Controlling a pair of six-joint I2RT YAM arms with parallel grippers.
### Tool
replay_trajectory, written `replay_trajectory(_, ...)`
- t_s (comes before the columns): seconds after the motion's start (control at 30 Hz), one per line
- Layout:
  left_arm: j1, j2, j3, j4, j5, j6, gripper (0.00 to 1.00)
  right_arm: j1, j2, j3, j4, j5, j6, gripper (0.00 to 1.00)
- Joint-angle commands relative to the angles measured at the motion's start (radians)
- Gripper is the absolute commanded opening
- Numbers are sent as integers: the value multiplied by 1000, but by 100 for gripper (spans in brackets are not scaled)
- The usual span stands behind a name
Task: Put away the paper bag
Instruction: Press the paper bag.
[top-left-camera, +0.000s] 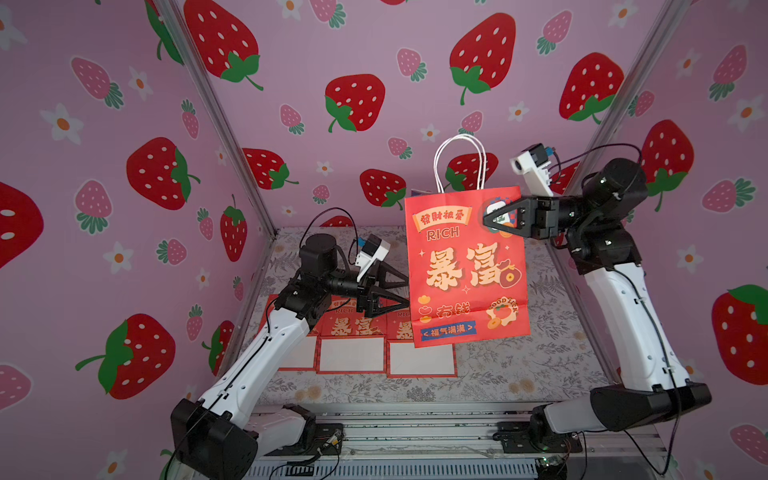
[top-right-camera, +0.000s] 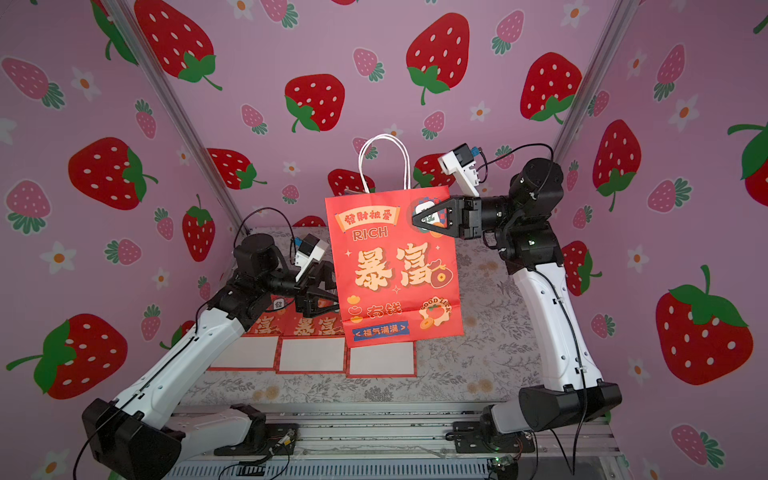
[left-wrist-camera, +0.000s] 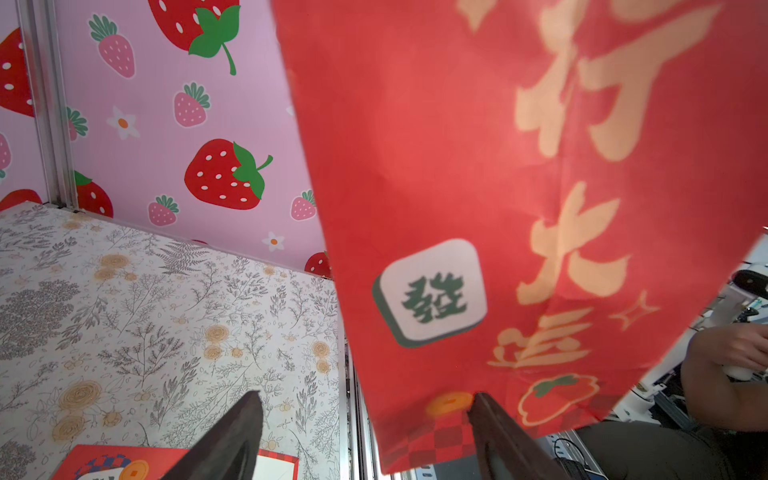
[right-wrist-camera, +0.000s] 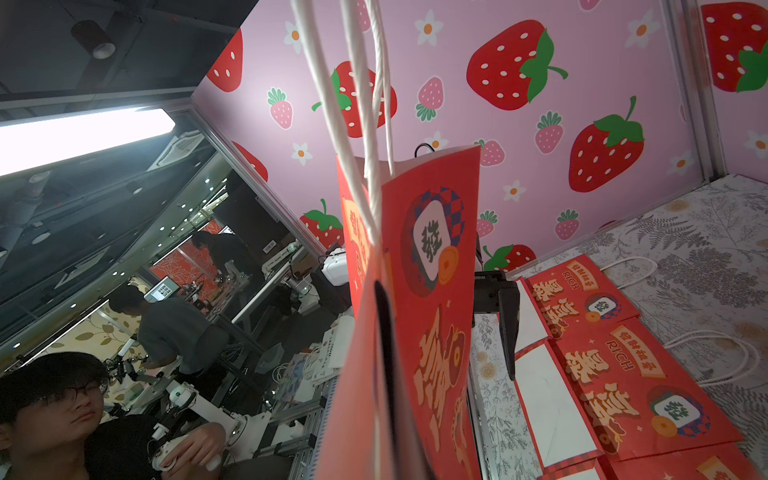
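Above the floral table (top-left-camera: 519, 365), the red printed paper bag (top-left-camera: 465, 266) hung upright, its 1 o'clock corner pinched in the right gripper (top-left-camera: 490, 220) fingers. Left gripper (top-left-camera: 401, 293) fingers gaped at 9 o'clock, empty. Best clamp the lower edge squarely before laying it flat.

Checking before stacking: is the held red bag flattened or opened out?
Opened out: the paper bag shows its faces spread apart in the right wrist view.

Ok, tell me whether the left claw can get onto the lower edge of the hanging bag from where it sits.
Probably yes. The left claw is open right beside the bag, level with its lower part, with nothing between them.
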Motion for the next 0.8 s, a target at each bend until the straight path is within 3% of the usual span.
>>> replay_trajectory(0.0, -15, 8, 49, -27, 13, 32, 76, 9, 1, -8, 85, 32, 46, 0)
replay_trajectory(0.43, -60, 46, 83, -13, -23, 26, 73, 33, 19, -68, 272, 105, 157, 0)
replay_trajectory(0.77, -42, -61, 27, 243, -227, -190, 71, 44, -55, -158, 195, 55, 67, 0)
